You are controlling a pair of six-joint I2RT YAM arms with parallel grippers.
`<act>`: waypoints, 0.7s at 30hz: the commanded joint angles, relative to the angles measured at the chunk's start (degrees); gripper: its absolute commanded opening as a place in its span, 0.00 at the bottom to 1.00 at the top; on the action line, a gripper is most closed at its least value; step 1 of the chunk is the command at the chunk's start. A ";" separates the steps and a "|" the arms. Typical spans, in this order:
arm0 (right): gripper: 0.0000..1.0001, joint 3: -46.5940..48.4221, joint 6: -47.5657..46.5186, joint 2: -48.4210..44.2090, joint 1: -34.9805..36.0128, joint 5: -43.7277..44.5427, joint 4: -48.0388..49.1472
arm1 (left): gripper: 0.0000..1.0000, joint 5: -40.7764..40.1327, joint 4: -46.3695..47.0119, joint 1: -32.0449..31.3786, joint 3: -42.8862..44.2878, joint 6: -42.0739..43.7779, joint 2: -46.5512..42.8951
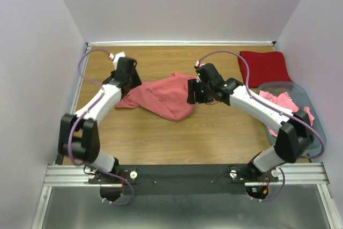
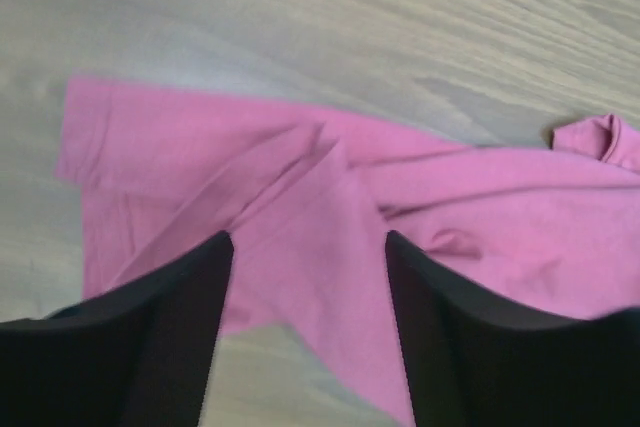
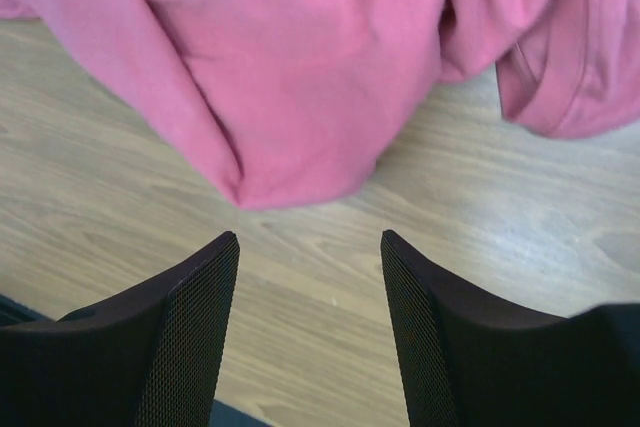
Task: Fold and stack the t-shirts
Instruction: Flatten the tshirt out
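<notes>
Two claws stand at the two ends of one pink tee (image 1: pixel 166 96), which lies crumpled near the middle of the table (image 1: pixel 214 138), a little toward the far edge. The left claw (image 2: pixel 310 242) hangs over the tee's left end with its jaws apart and nothing between them; under it a sleeve (image 2: pixel 100 137) and a long crease are seen. The right claw (image 3: pixel 310 242) is also apart and empty; it hovers over bare wood just beside the bunched right end of the tee, not touching it. A red tee (image 1: pixel 262 67) lies folded in the far right corner, and more pink tees (image 1: pixel 278 102) sit in the basket (image 1: pixel 316 127) at the right edge. I judge that the step in hand is the spreading of this pink tee, before any fold: the cloth is on the table but not flat, and its right part is heaped on itself. The next move calls for each claw to come down and pinch an edge or a corner of the cloth, not the thick heap, and then to draw apart toward the left and right edges so that the tee opens flat. On the left a sleeve hem is clear to take; on the right a free edge is hard to find.
</notes>
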 commanded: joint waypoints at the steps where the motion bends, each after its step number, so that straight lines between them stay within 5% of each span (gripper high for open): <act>1: 0.67 -4.10 -0.41 -4.14 0.11 1.76 0.03 | 0.56 8.70 10.55 2.08 -13.01 -8.80 -9.16; 8: 0.67 -9.21 0.21 -9.42 0.11 2.11 0.21 | 0.51 7.40 12.15 3.49 -16.22 -12.76 -6.75; 21: 0.67 -13.35 1.09 -14.44 0.11 5.36 0.12 | 0.58 7.13 13.02 5.69 -18.24 -17.87 1.09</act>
